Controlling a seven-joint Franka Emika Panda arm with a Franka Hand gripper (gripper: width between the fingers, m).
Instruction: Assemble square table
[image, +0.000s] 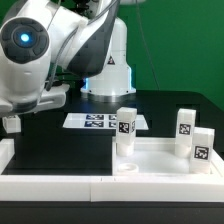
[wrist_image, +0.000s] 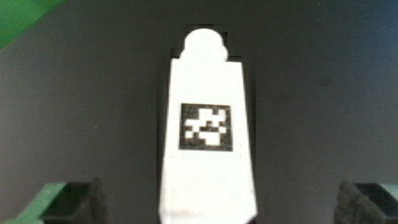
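grip (wrist_image: 210, 203): jaws apart, nothing held | leg (wrist_image: 210, 125) btwn fingers (wrist_image: 68, 200), tag up | tabletop (image: 150, 160): 3 legs standing inside rim

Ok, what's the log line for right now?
gripper: open | target: leg lying between fingers, not gripped | holding: nothing

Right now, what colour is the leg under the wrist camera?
White leg, black-and-white tag; wrist view.

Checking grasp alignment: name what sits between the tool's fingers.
A white table leg, tag facing the camera, lines up between the open tool's fingers, per the wrist view.
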